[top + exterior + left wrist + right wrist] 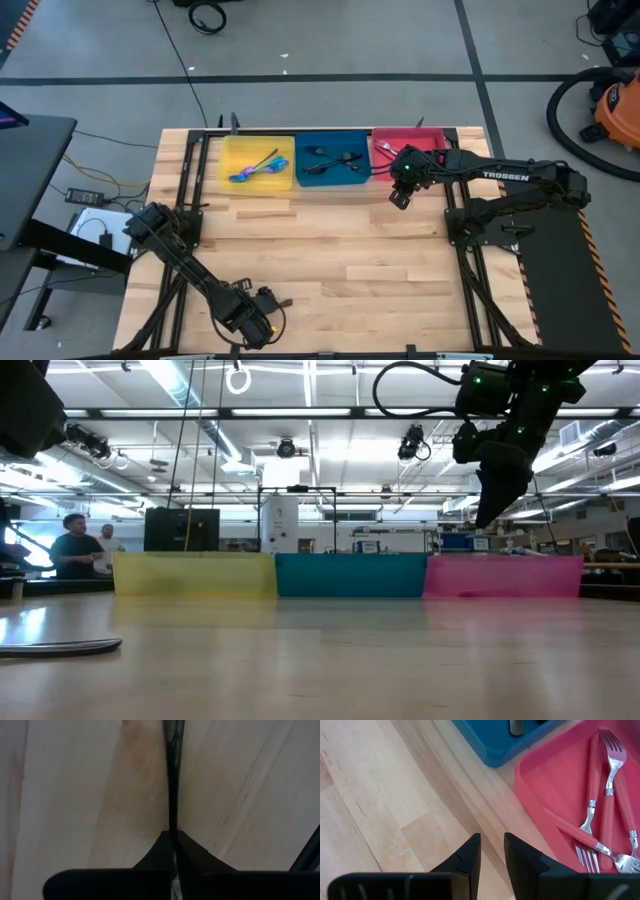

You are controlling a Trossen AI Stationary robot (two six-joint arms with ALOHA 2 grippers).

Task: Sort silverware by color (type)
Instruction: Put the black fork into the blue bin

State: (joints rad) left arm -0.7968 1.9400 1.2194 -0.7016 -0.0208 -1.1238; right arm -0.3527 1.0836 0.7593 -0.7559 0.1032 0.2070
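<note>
Left gripper (173, 851) fingers pinched on slim dark metal utensil (173, 780), long axis running straight out beyond fingertips, flat on pale wood-grain table (75, 795). Right gripper (492, 851) fingers narrowly parted, empty, beside red tray (540, 780).

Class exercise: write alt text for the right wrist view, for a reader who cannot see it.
The right claw hangs empty, slightly open, over the bare wooden table beside the red tray, which holds red-handled forks. A blue tray corner shows beyond.

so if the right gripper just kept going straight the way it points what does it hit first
Probably bare table: the right gripper points down just beside the red tray, whose rim lies close by, so depth is uncertain.
</note>
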